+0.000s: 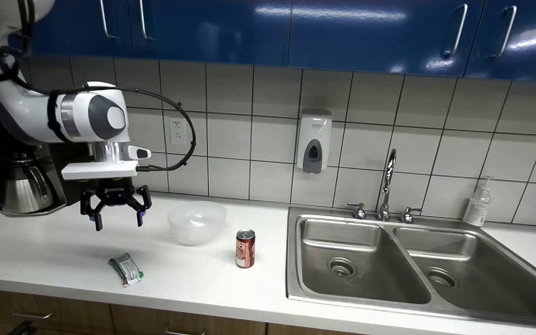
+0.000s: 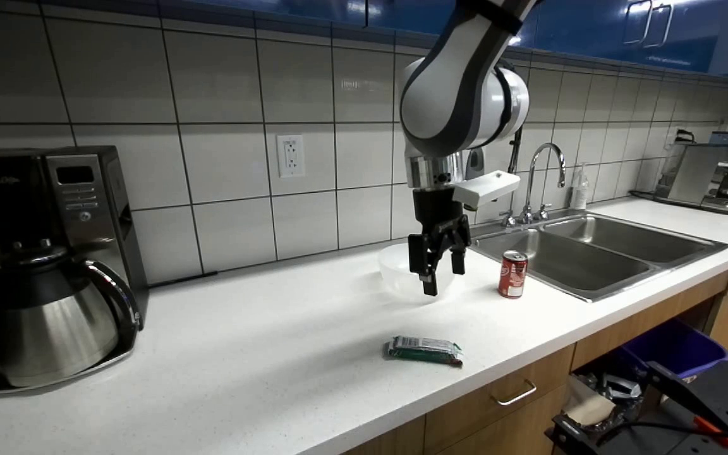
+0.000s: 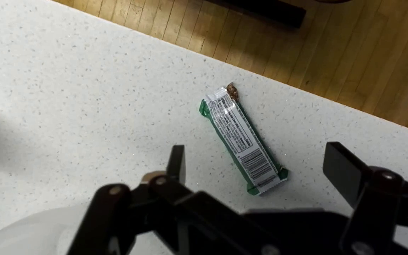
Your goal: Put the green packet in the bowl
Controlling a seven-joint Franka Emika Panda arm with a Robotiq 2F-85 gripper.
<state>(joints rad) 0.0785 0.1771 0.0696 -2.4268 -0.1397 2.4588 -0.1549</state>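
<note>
Round translucent bowl (image 1: 197, 226) on speckled white counter (image 1: 193, 275); flat green-and-silver foil packet (image 3: 244, 141) outside it, near front edge. Black two-finger gripper (image 1: 119, 223) hangs above, spread wide. Red metal can (image 1: 245, 250) between bowl and steel sink (image 1: 365, 272).

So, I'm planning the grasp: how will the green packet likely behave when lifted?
The green packet is probably light, being small and slim. Looking shiny, it may slip. The brown bit at one end suggests it's open, so contents might spill.

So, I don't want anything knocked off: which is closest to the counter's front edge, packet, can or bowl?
The green packet, lying flat; the upright red can and the whitish bowl both stand farther back from that side.
</note>
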